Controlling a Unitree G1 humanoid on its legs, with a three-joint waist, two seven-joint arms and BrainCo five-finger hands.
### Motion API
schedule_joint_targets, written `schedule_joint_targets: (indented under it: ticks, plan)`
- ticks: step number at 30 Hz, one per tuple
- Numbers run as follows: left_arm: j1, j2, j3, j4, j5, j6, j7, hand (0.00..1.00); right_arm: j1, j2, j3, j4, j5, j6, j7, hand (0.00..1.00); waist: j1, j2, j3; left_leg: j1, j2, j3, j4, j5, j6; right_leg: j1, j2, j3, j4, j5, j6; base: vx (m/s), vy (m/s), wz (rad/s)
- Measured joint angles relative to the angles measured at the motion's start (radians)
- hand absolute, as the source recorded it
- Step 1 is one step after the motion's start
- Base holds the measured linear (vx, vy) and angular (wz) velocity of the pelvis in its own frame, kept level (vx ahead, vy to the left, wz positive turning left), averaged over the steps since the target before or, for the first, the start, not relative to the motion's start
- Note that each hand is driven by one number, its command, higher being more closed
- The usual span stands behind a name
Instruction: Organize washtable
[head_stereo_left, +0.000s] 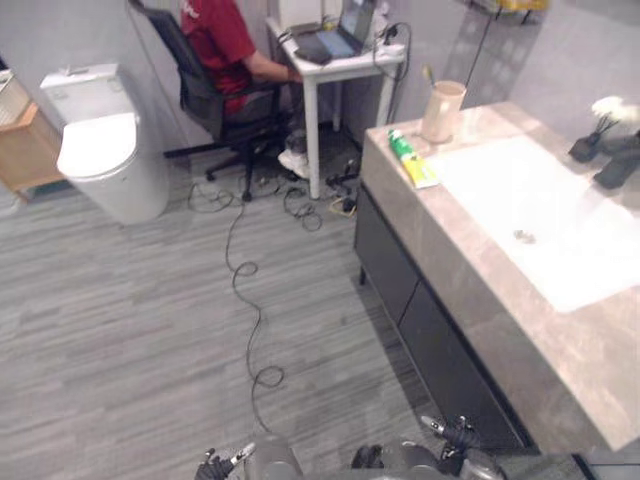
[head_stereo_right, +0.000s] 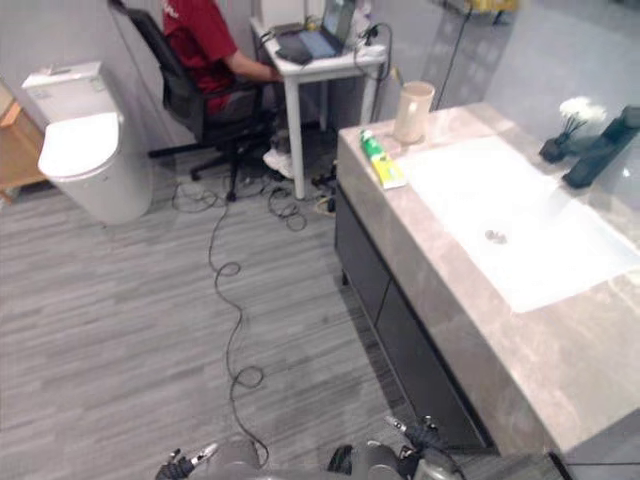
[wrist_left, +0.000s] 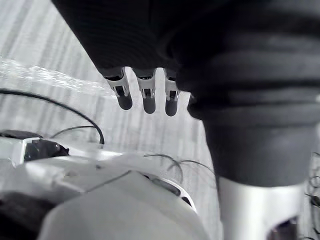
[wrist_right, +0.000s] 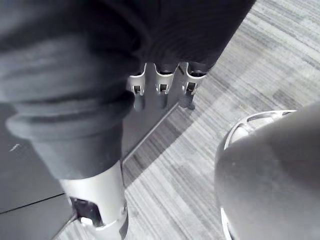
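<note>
Left robot hand (wrist_left: 149, 97) and right robot hand (wrist_right: 162, 86) slack-fingered, empty — toothpaste tube (head_stereo_left: 410, 158) near cup (head_stereo_left: 442, 110) on counter (head_stereo_left: 500, 330)

My left hand (wrist_left: 147, 92) wears a dark ribbed cover over its back and wrist, bunched in thick rolls. From under it come silver fingers (wrist_left: 123, 92), each with a small dark slot and a rounded dark tip. My right hand (wrist_right: 162, 82) is the same: dark ribbed cover, silver fingers (wrist_right: 137, 85), dark tips. On each, a thicker dark sleeve ends in smooth silver-grey metal.
</note>
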Motion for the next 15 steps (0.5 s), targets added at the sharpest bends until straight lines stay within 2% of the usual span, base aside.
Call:
schedule_joint_targets:
  ticks: [2, 4, 5, 6, 7, 8, 9, 10, 11, 12, 13, 14, 15]
  plan:
    - [0.01, -0.003, -0.002, 0.002, 0.0, 0.0, 0.001, 0.0, -0.006, 0.0, 0.01, 0.002, -0.001, 0.0, -0.005, 0.0, 0.006, 0.0, -0.001, -0.045, -0.008, -0.001, -0.133, -0.018, 0.001, 0.047, 0.0, 0.056, -0.047, 0.01, 0.021, 0.43, 0.169, -0.82]
    - [0.016, -0.006, -0.004, 0.002, 0.0, 0.005, 0.003, 0.0, -0.021, 0.003, 0.03, 0.004, -0.002, -0.002, -0.006, 0.0, 0.009, -0.002, -0.001, -0.052, -0.011, -0.017, -0.334, -0.035, -0.01, 0.083, -0.001, 0.109, -0.081, 0.019, 0.037, 0.43, 0.275, -0.86]
    - [0.015, -0.011, -0.005, 0.002, -0.001, 0.004, 0.004, 0.0, -0.022, 0.007, 0.03, 0.004, -0.001, -0.003, -0.006, 0.0, 0.013, -0.002, -0.002, -0.048, -0.016, -0.041, -0.496, -0.034, -0.014, 0.104, -0.005, 0.137, -0.094, 0.022, 0.05, 0.36, 0.332, -0.78]
    - [0.015, -0.009, -0.006, 0.002, -0.004, 0.004, 0.003, 0.0, -0.021, 0.009, 0.03, 0.011, -0.001, -0.009, -0.007, 0.0, 0.024, -0.012, -0.007, -0.04, -0.035, -0.091, -0.668, -0.031, -0.017, 0.112, -0.025, 0.17, -0.092, 0.012, 0.077, 0.35, 0.351, -0.77]
    - [0.015, -0.007, -0.006, 0.002, -0.006, 0.004, 0.003, 0.0, -0.019, 0.009, 0.03, 0.02, -0.001, -0.013, -0.007, 0.0, 0.025, -0.016, -0.008, -0.039, -0.045, -0.122, -0.739, -0.027, -0.02, 0.118, -0.037, 0.185, -0.092, 0.003, 0.095, 0.35, 0.404, -0.75]
    - [0.02, -0.006, -0.007, 0.003, -0.012, 0.005, 0.003, 0.0, -0.019, 0.007, 0.031, 0.033, -0.001, -0.021, -0.007, 0.0, 0.024, -0.021, -0.013, -0.042, -0.057, -0.183, -0.838, -0.011, -0.037, 0.13, -0.061, 0.216, -0.091, -0.022, 0.141, 0.28, 0.357, -0.56]
    - [0.025, -0.007, -0.009, 0.003, -0.017, 0.005, 0.004, 0.0, -0.014, 0.006, 0.032, 0.036, -0.001, -0.022, -0.007, 0.0, 0.025, -0.017, -0.023, -0.041, -0.062, -0.209, -0.864, 0.01, -0.062, 0.131, -0.074, 0.231, -0.086, -0.036, 0.166, 0.35, 0.502, -0.67]
    - [0.031, -0.008, -0.011, 0.016, -0.029, 0.005, 0.003, 0.0, 0.006, 0.003, 0.031, 0.048, -0.001, -0.022, -0.006, 0.0, 0.026, -0.02, -0.041, -0.041, -0.084, -0.207, -0.805, 0.07, -0.139, 0.14, -0.109, 0.269, -0.078, -0.057, 0.2, 0.44, 0.604, -0.47]
    - [0.035, 0.019, -0.022, 0.025, -0.033, 0.005, 0.003, 0.0, 0.015, 0.016, 0.032, 0.058, -0.002, -0.023, -0.001, 0.0, 0.02, -0.048, -0.062, -0.069, -0.119, -0.183, -0.719, -0.01, -0.111, 0.142, -0.149, 0.281, -0.08, -0.041, 0.213, 0.45, 0.603, -0.38]
    - [0.032, 0.024, -0.025, 0.025, -0.033, 0.005, 0.003, 0.0, 0.019, 0.019, 0.032, 0.063, -0.002, -0.023, 0.002, 0.0, 0.018, -0.064, -0.075, -0.081, -0.125, -0.178, -0.671, -0.043, -0.102, 0.143, -0.162, 0.286, -0.08, -0.024, 0.221, 0.39, 0.488, -0.32]
    - [0.024, 0.04, -0.042, 0.039, -0.033, 0.007, 0.003, 0.0, 0.027, 0.025, 0.028, 0.076, -0.002, -0.022, 0.003, 0.0, 0.024, -0.068, -0.079, -0.089, -0.139, -0.158, -0.592, -0.107, -0.089, 0.142, -0.194, 0.311, -0.061, -0.005, 0.243, 0.31, 0.418, -0.37]
    - [0.024, 0.051, -0.056, 0.045, -0.033, 0.008, 0.003, 0.0, 0.03, 0.033, 0.017, 0.08, -0.002, -0.021, 0.008, 0.0, 0.023, -0.08, -0.086, -0.08, -0.149, -0.131, -0.552, -0.15, -0.066, 0.128, -0.217, 0.334, -0.012, 0.006, 0.232, 0.37, 0.51, -0.54]
    - [0.022, 0.062, -0.074, 0.056, -0.033, 0.01, 0.003, 0.0, 0.031, 0.034, 0.004, 0.079, -0.002, -0.022, 0.015, 0.0, 0.021, -0.084, -0.089, -0.049, -0.159, -0.092, -0.526, -0.194, -0.039, 0.075, -0.245, 0.372, 0.114, 0.046, 0.2, 0.36, 0.497, -0.46]
